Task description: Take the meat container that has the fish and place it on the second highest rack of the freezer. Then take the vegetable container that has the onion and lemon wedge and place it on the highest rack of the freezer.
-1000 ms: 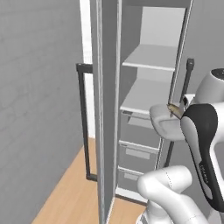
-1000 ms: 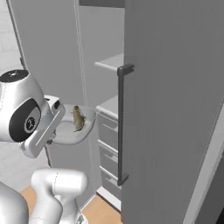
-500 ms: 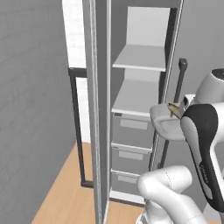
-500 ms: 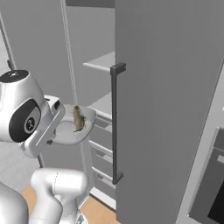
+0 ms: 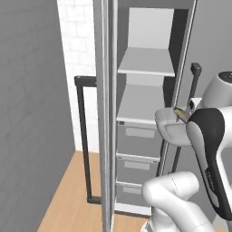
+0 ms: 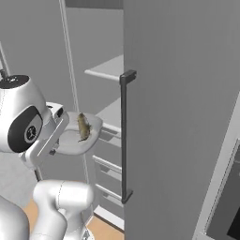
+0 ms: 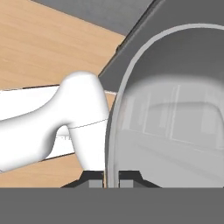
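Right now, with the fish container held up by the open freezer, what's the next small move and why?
Probably carry the container forward toward the lower open shelf. The gripper is shut on the container's rim, the fish lies inside, and the container hangs outside the freezer, roughly level with that shelf, which looks bare.

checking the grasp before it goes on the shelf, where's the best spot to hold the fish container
By its thin rim, as now: the gripper is pinched on the near edge of the meat container, from the robot's side. That keeps it level, the fish inside, and the far edge free.
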